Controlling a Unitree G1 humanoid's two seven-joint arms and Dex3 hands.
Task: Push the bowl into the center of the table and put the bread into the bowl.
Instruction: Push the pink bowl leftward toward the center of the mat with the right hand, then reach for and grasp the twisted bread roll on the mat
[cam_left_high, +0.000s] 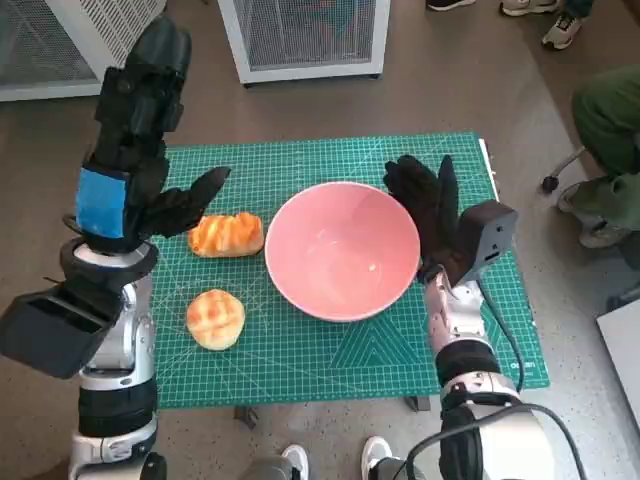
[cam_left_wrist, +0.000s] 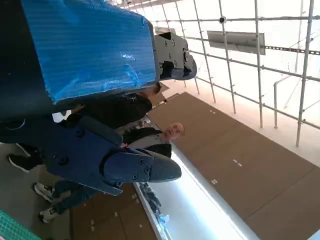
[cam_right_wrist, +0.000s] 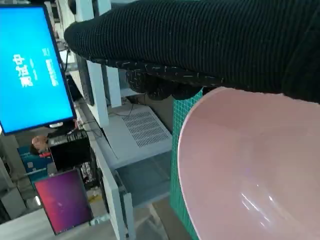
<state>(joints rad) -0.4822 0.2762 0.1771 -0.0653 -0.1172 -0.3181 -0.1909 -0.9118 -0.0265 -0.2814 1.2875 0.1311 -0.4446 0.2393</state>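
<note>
A pink bowl (cam_left_high: 342, 250) stands near the middle of the green cutting mat (cam_left_high: 300, 160), empty; it also fills much of the right wrist view (cam_right_wrist: 250, 165). My gloved right hand (cam_left_high: 428, 205) stands upright against the bowl's right rim, fingers extended, holding nothing. Two breads lie left of the bowl: a long golden loaf (cam_left_high: 226, 234) and a round bun (cam_left_high: 215, 318) nearer me. My left hand (cam_left_high: 140, 150) is raised above the mat's left side, fingers spread, its thumb over the long loaf. The left wrist view shows only that hand (cam_left_wrist: 95, 100) and the room.
A white grilled cabinet (cam_left_high: 305, 38) stands beyond the table, another (cam_left_high: 70, 40) at the far left. A seated person's legs (cam_left_high: 605, 130) and a chair caster are to the right. A lit blue screen (cam_right_wrist: 30, 65) and a person (cam_left_wrist: 150, 140) appear in the wrist views.
</note>
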